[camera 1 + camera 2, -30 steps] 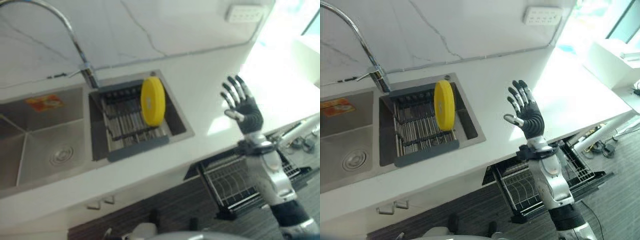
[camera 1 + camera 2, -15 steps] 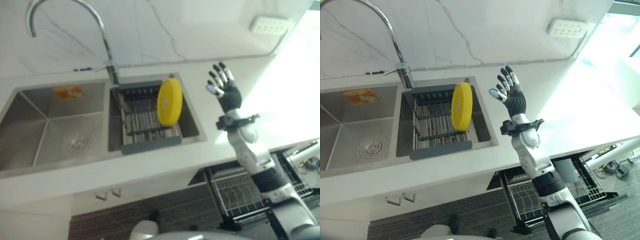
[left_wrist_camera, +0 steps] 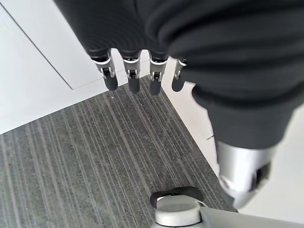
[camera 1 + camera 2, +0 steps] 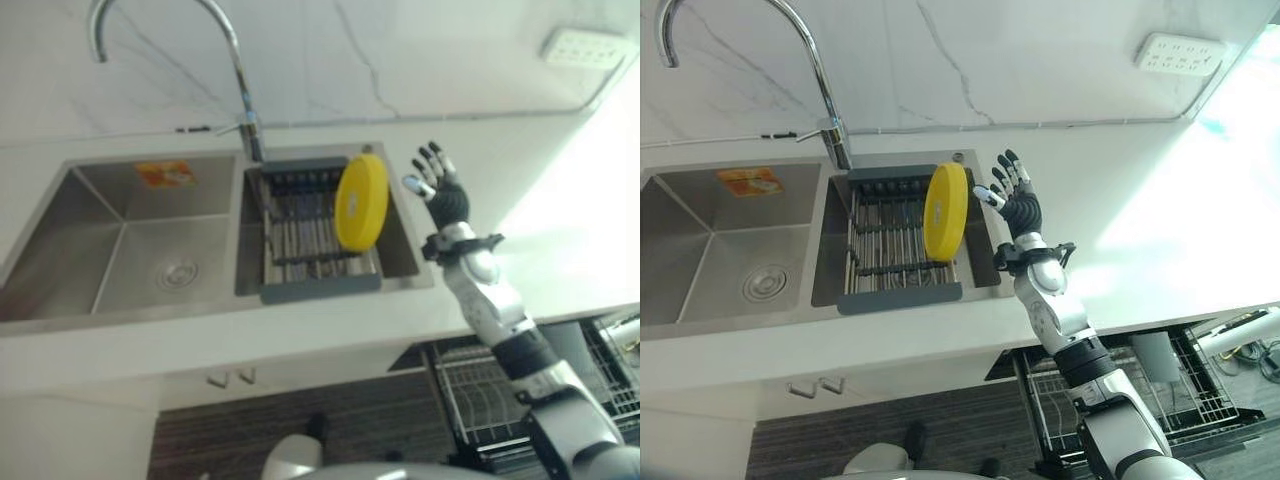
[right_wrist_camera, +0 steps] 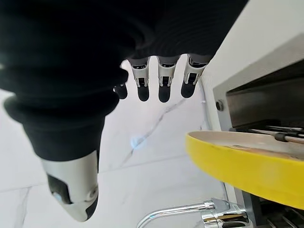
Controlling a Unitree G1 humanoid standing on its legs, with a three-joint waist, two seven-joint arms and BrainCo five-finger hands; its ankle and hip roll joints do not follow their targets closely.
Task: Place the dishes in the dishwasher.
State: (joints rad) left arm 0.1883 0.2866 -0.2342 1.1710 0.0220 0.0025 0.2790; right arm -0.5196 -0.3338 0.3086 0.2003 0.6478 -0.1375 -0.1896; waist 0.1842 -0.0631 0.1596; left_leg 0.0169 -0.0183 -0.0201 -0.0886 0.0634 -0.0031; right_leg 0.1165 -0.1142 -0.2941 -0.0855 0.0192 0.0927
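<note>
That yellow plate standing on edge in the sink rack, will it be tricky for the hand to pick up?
Probably a little. The yellow plate looks rigid, so it should not flex. It stands on its rim in the rack, so a sideways nudge might tip or roll it. Its smooth surface may be slippery for the open right hand beside it.

Pale white bench (image 4: 1160, 240) running across, with a stainless steel double sink (image 4: 700, 250) sunk into it and an orange sticker (image 4: 749, 181) on the left basin's back wall. Tall curved chrome tap (image 4: 825, 95) rising at the divide between the basins, before a white marble-veined wall (image 4: 970, 60) carrying a white socket strip (image 4: 1181, 54) at the upper right. Dark grey striped floor (image 3: 95, 161) below, and two small cupboard handles (image 4: 815, 387) under the bench edge.
</note>
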